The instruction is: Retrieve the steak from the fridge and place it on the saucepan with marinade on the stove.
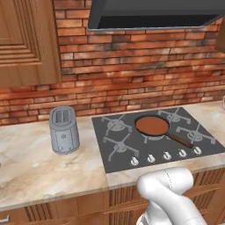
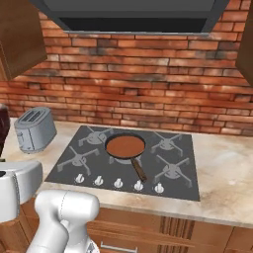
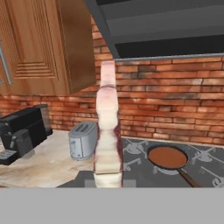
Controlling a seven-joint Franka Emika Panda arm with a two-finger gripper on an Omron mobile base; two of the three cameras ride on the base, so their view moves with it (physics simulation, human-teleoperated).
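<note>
Kitchen: stove [image 1: 154, 136] in counter [image 1: 30, 167], toaster [image 1: 64, 130] (brick backsplash).

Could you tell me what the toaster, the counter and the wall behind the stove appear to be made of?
The toaster looks like brushed grey metal, with a dull sheen. The counter seems polished stone, perhaps marble, given its beige veining. The wall looks like rough red brick with pale mortar lines.

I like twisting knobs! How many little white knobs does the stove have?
5. The knobs sit in one row along the front edge of the stove: the first at the left, then, and the last at the right. None look hidden.
</note>
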